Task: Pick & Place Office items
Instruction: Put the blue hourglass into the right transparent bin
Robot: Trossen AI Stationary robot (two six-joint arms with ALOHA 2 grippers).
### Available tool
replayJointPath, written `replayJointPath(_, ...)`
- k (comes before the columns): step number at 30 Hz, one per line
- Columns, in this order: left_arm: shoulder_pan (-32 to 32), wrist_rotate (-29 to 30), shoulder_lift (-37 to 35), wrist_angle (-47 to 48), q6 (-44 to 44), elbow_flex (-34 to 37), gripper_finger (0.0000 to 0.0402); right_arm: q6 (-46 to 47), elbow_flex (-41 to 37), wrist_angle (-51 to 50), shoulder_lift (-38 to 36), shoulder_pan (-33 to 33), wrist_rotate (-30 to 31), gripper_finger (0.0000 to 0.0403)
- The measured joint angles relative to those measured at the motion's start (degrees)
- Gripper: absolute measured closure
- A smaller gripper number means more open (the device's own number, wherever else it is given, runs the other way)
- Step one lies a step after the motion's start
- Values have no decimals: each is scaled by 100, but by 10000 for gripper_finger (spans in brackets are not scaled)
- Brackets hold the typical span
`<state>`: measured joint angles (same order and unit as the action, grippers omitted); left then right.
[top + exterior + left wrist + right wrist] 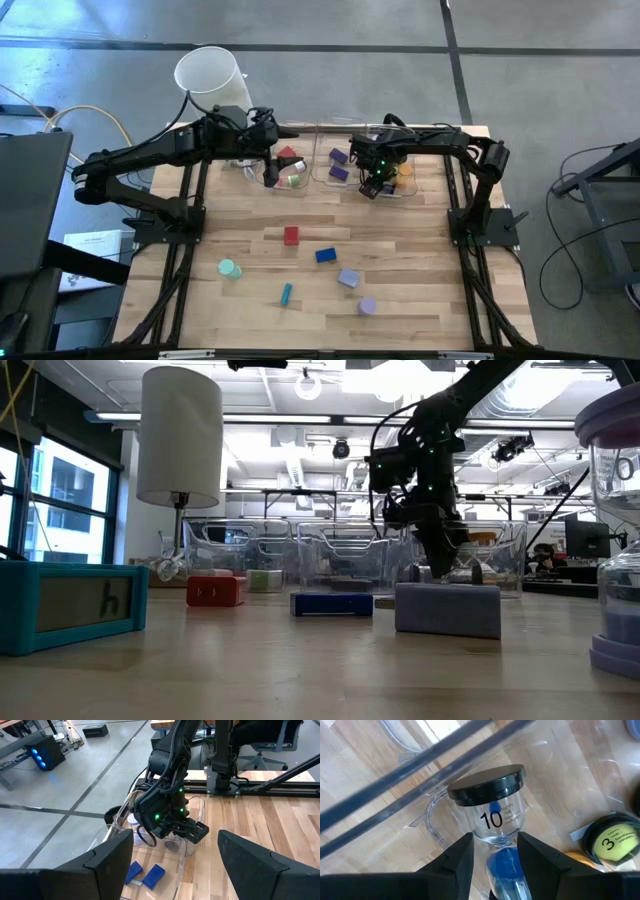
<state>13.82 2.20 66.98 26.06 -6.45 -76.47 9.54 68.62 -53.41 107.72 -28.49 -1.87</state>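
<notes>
**Right hand at the rightmost bin with a sand timer between its fingers**

Right hand (378, 182) hung over the rightmost clear bin (405, 190) at the back of the counter. In the right wrist view its fingers (460, 860) were drawn narrow around the waist of a black-capped sand timer (492, 817) marked "10", with blue sand. Fingers flanked the glass closely; firm contact could not be confirmed. A yellow-green timer marked "3" (610, 842) lay just beside it in the same bin.

Left hand (268, 165) hovered over the left bin (290, 180), fingers wide, holding nothing.

Still loose on the counter: red block (291, 235), blue block (325, 255), lavender block (348, 278), green roll (229, 268), teal stick (286, 293), lavender-capped sand timer.

Risks, as judged:
- Smooth, narrow glass waist could slip or twist in the grip.
- Timer could roll against its neighbour on release.
- Fingers could catch the bin wall on withdrawal and drag the light bin.

Surface: pale wood-plank counter (420, 300) on a dark frame. Room: grey concrete floor, tall white cylinder (208, 75) at the back left corner, open workshop with ceiling lights beyond.
</notes>
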Motion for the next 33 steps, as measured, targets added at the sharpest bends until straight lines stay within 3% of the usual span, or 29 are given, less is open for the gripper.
replayJointPath(12,0,0,0,1,0,0,118,-168,0,-120,-4,-17,292,264)
replayJointPath(19,-2,0,0,0,1,0,118,-63,-11,145,-4,-72,23,264)
replayJointPath(26,-2,0,0,2,-1,-2,118,-122,-17,283,-9,-66,154,263)
replayJointPath(33,-2,0,0,0,-1,0,118,-127,-15,375,-9,-52,145,227)
